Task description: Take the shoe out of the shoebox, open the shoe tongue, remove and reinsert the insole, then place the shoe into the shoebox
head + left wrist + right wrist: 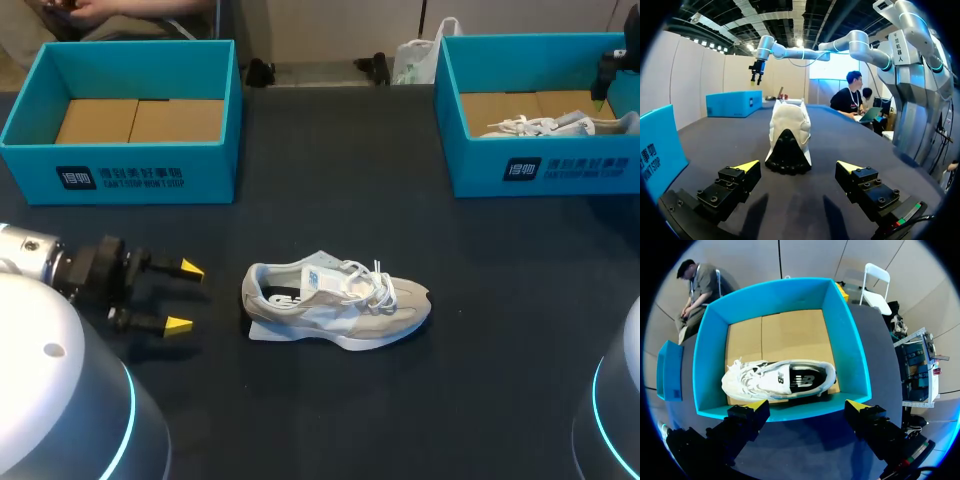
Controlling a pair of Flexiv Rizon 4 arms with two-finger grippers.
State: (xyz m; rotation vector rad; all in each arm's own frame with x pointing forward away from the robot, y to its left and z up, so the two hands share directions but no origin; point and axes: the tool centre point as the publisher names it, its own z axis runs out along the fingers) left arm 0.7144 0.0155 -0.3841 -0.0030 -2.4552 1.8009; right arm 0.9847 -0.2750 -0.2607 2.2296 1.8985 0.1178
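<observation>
A grey and white shoe [335,305] lies on its sole in the middle of the dark table, heel toward my left arm. My left gripper [185,297] stands open just left of the heel, apart from it. In the left wrist view the shoe's heel [788,135] is straight ahead of the open left gripper [797,165]. A second white shoe [780,380] lies on its sole inside the right blue shoebox [850,355]. My right gripper [807,404] hangs open above that box's near wall, holding nothing.
A blue shoebox [140,170] with a bare cardboard floor stands at the back left. The right shoebox [560,165] stands at the back right, with my right gripper [607,72] over its near wall. Open tabletop surrounds the middle shoe.
</observation>
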